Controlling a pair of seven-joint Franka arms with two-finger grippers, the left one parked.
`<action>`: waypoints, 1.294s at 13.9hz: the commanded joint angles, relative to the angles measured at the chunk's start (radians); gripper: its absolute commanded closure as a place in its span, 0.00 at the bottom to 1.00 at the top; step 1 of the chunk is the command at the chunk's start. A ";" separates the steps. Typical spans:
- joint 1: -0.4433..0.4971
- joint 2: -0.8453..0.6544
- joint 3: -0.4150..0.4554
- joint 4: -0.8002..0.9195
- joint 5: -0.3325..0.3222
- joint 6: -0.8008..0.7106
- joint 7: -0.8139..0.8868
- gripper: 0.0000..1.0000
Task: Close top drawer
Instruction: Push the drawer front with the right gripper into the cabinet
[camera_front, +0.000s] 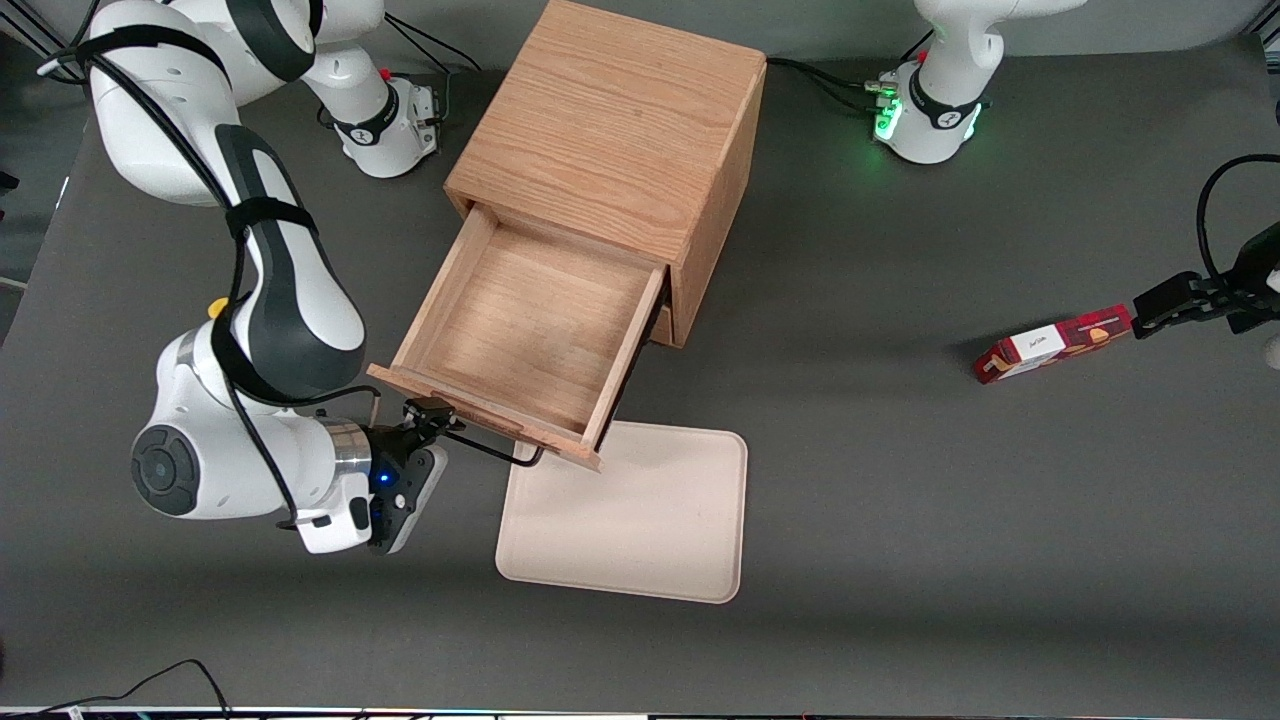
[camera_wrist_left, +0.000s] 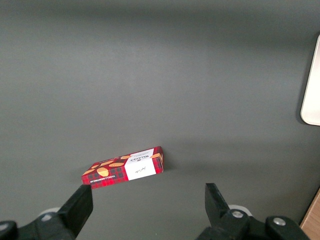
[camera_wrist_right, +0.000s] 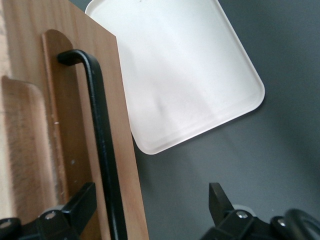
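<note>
Dark grey table fills most of what we see around the cabinet, our landmark for everything else. Its top drawer stands pulled well out of the cabinet's front, the shallow box bare inside, so the task is not yet done. The drawer's face carries a black wire handle, which juts out in front of the cabinet over the edge of a cream tray lying on the table in front of the cabinet, nearer the front camera.

Our gripper sits at the drawer's face, at the end of the handle toward the working arm's end of the table. In the right wrist view its fingers are spread wide; one lies against the wooden face just beside the handle bar, the other hangs clear over the table. It grips nothing. We judge this placement sensible: closing needs only a push, so an open claw at the face, pointing mostly down across the drawer's travel, will do.

A red plaid box lies well apart from the cabinet, toward the parked arm's end, playing no part.
</note>
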 joint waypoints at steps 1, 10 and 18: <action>0.028 0.029 -0.007 0.036 0.019 -0.001 0.020 0.00; 0.031 0.057 -0.017 0.037 0.011 0.030 0.020 0.00; 0.069 0.040 -0.020 0.030 -0.041 0.030 0.068 0.00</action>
